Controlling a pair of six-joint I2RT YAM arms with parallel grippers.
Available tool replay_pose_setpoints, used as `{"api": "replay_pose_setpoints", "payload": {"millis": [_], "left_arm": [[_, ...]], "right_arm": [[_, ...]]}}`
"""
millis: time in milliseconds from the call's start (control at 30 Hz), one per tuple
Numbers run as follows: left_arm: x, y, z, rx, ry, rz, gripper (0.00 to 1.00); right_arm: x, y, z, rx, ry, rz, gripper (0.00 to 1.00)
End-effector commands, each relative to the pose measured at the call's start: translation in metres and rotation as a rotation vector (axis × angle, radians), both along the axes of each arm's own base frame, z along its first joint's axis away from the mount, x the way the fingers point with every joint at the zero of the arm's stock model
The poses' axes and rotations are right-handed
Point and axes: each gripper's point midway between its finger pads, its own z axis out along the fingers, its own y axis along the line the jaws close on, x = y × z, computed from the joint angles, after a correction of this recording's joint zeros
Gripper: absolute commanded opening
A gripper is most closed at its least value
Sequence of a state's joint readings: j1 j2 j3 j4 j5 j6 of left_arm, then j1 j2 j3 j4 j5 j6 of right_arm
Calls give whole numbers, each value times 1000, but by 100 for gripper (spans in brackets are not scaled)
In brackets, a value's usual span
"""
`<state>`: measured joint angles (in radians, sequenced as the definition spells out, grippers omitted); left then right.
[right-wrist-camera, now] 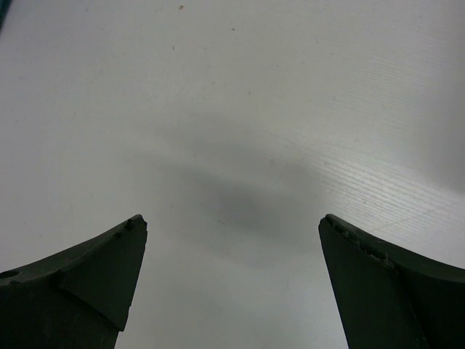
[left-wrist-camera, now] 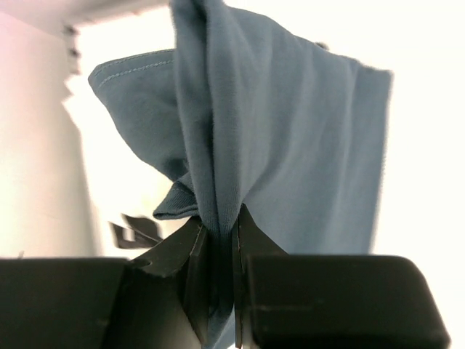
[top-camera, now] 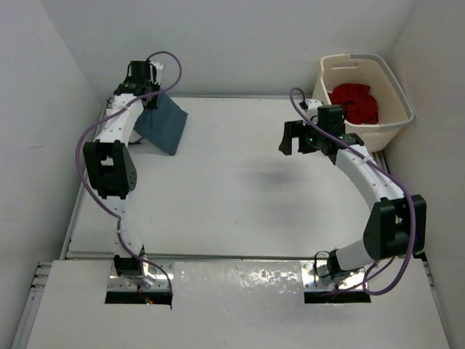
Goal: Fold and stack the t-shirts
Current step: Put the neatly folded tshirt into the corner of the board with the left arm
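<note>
White tabletop [top-camera: 240, 189] is showing a folded white shirt at far left: left gripper [left-wrist-camera: 218, 219] is clamping the blue shirt [top-camera: 161, 122] at upper left, right gripper [top-camera: 296, 139] is gaping idle, red shirt [top-camera: 356, 102] is sitting in the basket [top-camera: 396, 109].

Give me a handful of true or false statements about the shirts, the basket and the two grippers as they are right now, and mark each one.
1. The left gripper is shut on the blue shirt. True.
2. The red shirt hangs from a gripper. False: it lies in the basket.
3. The right gripper is open and holds nothing. True.
4. The basket stands at the far left corner. False: it stands at the far right corner.
</note>
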<state>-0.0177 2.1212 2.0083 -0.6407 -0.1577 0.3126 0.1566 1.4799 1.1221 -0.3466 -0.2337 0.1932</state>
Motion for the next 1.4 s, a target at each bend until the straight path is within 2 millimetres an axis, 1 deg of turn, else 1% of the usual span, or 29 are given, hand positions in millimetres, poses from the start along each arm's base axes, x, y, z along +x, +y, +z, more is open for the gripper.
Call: {"api": "replay_pose_setpoints", "payload": {"millis": [0, 167, 233, 300, 367, 400, 467, 500, 633, 700, 767, 800, 867, 900, 967, 1000, 1067, 1100, 1167, 1200, 1233, 1267, 1333, 1367], "left_arm": [[10, 12, 73, 46, -163, -19, 0], [7, 16, 95, 83, -209, -24, 0], [3, 30, 103, 81, -223, -2, 0], [3, 34, 110, 86, -240, 6, 0], [2, 35, 119, 82, -259, 8, 0], [3, 33, 129, 73, -281, -2, 0], [3, 29, 137, 66, -300, -29, 0], [5, 29, 141, 67, -313, -31, 0], [6, 31, 139, 72, -309, -33, 0], [7, 32, 135, 71, -300, -45, 0], [7, 39, 126, 74, -286, -35, 0], [8, 47, 120, 68, -275, -32, 0], [11, 58, 116, 58, -279, -13, 0], [13, 71, 110, 44, -275, 10, 0], [16, 81, 103, 32, -268, 20, 0], [19, 90, 92, 20, -252, 23, 0], [24, 98, 80, 14, -241, 39, 0], [27, 104, 66, 5, -221, 45, 0], [34, 112, 52, 0, -220, 68, 0], [38, 118, 38, -15, -204, 76, 0], [43, 122, 35, -20, -219, 83, 0], [47, 131, 22, -28, -209, 97, 0], [54, 141, 14, -42, -223, 124, 0], [60, 146, 7, -64, -227, 125, 0]], "right_arm": [[5, -4, 18, -15, -60, -6, 99], [5, -4, 20, -15, -64, -7, 99], [4, -4, 20, -15, -63, -6, 99], [4, -4, 20, -14, -64, -6, 99], [4, -4, 21, -9, -72, -5, 99], [4, -3, 22, -6, -73, -4, 99], [5, -3, 21, -9, -72, -5, 99], [5, -4, 21, -9, -72, -7, 99], [4, -4, 21, -10, -70, -7, 99], [5, -5, 20, -15, -70, -13, 99], [5, -7, 20, -22, -70, -17, 99], [5, -7, 20, -24, -69, -19, 99], [5, -7, 19, -25, -66, -19, 99], [5, -7, 18, -24, -62, -20, 99], [6, -9, 14, -39, -48, -27, 99], [8, -10, 15, -42, -48, -29, 99], [8, -10, 9, -49, -23, -30, 99], [9, -10, 9, -48, -20, -31, 99], [9, -9, 3, -45, 0, -32, 99], [10, -8, 2, -36, 8, -33, 99], [9, -7, -1, -34, 21, -32, 99], [10, -6, -4, -30, 34, -34, 99], [9, -5, -7, -25, 59, -33, 99], [10, -4, -9, -22, 66, -31, 99]]}}
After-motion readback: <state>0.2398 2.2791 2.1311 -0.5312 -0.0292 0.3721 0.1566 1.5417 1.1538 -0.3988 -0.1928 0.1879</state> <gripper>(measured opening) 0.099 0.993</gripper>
